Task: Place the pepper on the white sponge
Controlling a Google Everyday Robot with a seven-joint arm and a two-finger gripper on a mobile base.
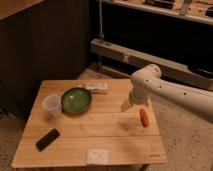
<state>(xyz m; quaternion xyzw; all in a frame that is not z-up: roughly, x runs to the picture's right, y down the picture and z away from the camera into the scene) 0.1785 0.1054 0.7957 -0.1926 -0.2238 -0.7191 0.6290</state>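
The pepper (pixel 144 117) is a small red-orange vegetable lying on the wooden table (pixel 115 135) near its right edge. The white sponge (pixel 98 156) is a flat off-white pad at the table's front edge, near the middle. My gripper (pixel 127 104) hangs from the white arm well above the table, a little left of and behind the pepper, apart from it. It holds nothing that I can see. The sponge is far from the gripper, to the front left.
A green bowl (pixel 76 100) sits at the table's back left with a clear plastic cup (pixel 52 105) beside it. A narrow whitish packet (pixel 96 87) lies behind the bowl. A black phone-like slab (pixel 47 139) lies at the front left. Metal shelving stands behind.
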